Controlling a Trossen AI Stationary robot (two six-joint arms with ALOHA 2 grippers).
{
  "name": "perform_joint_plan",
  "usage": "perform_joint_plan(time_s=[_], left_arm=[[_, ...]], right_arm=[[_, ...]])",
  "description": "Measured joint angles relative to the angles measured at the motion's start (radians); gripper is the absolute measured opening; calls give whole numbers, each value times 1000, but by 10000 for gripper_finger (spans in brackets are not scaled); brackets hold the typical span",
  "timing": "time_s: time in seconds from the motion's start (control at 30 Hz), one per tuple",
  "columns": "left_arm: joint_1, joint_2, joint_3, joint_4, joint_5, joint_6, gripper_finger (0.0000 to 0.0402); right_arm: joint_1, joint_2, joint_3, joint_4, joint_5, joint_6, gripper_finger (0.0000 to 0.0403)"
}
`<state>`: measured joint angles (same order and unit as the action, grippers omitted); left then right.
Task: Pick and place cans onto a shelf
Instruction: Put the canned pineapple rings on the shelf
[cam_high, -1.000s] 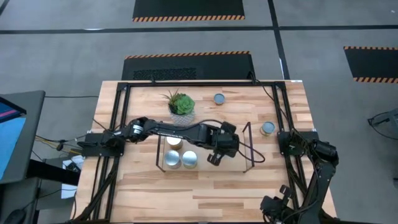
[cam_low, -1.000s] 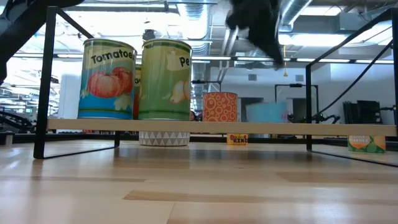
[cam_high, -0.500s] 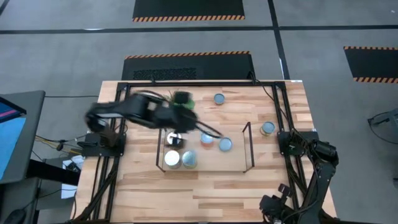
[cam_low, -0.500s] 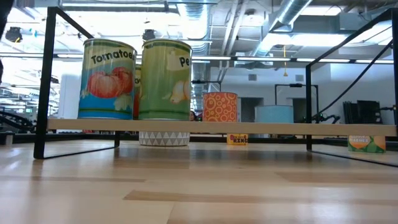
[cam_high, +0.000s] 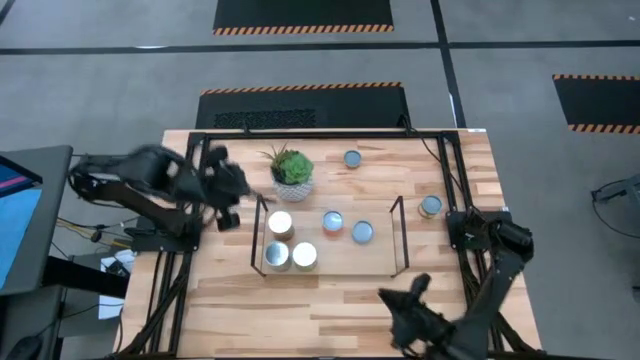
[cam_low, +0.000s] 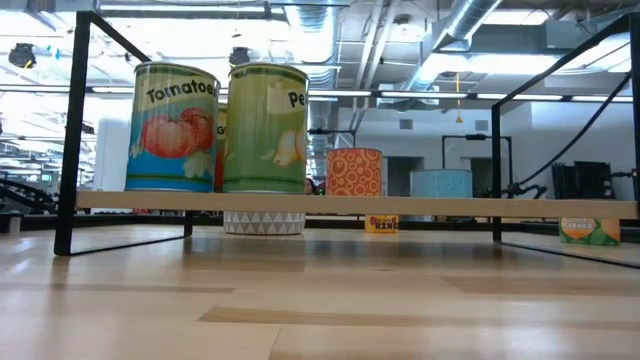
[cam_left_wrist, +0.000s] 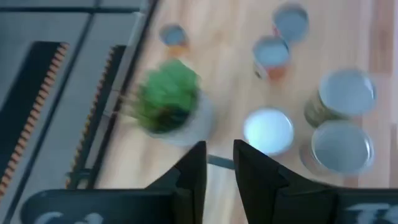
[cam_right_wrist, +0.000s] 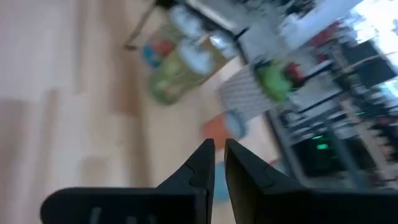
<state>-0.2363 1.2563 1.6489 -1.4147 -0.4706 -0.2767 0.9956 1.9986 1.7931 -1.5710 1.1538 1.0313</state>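
Observation:
The light-wood shelf (cam_high: 330, 262) holds several cans: a white-topped one (cam_high: 280, 223), two at its near left (cam_high: 277, 256) (cam_high: 304, 256), an orange-sided one (cam_high: 332, 221) and a blue one (cam_high: 363, 232). They stand upright on the shelf board (cam_low: 350, 205). Two more cans stand on the table, one at the far side (cam_high: 352, 158) and one at the right (cam_high: 431, 206). My left gripper (cam_high: 230, 210) is empty, left of the shelf, its fingers a narrow gap apart (cam_left_wrist: 219, 168). My right gripper (cam_high: 400, 300) is slightly open and empty near the table's near edge.
A green succulent in a white pot (cam_high: 292, 170) stands just beyond the shelf's far left corner. The black table frame (cam_high: 195, 140) runs along the table's edges. Bare wood lies between the shelf and the near edge.
My left gripper has risen from the shelf's right part and swung toward the table's left edge, leaving the blue can standing on the shelf. My right arm has swung out from the table's right edge toward the middle.

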Motion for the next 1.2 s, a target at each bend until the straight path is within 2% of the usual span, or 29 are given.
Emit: perform_joint_plan(time_s=[0.13, 0.27, 0.47, 0.57, 0.63, 0.7, 0.83, 0.9, 0.97, 1.07, 1.2], left_arm=[[-14, -88, -308, 165, 9, 6, 68], [-19, -160, -487, 259, 17, -42, 68], [-42, -234, -615, 389, 19, -50, 68], [-45, -238, -621, 409, 3, -43, 68], [-45, -238, -621, 426, -24, -22, 68], [-40, -238, -621, 432, -59, -4, 68], [-20, -238, -621, 459, -118, 2, 68], [-11, -238, -621, 475, -124, 3, 68], [-3, -238, -621, 476, -121, 3, 68], [7, -238, -621, 484, -118, 3, 68], [20, -238, -621, 486, -117, 3, 68]], right_arm=[[-115, -39, -6, 3, 40, -105, 58], [-218, -200, -116, 0, 119, -159, 41], [-409, -543, -260, 6, 237, -118, 8], [-565, -647, -255, 91, 206, -251, 11], [-693, -701, -234, 176, 103, -397, 22], [-854, -743, -208, 296, -65, -583, 35], [-1212, -772, -184, 630, -551, -987, 48], [-1369, -754, -175, 733, -807, -1082, 48], [-1494, -713, -158, 748, -997, -1109, 46], [-1614, -612, -146, 733, -1138, -1120, 41], [-1681, -453, -94, 687, -1216, -1146, 36]])
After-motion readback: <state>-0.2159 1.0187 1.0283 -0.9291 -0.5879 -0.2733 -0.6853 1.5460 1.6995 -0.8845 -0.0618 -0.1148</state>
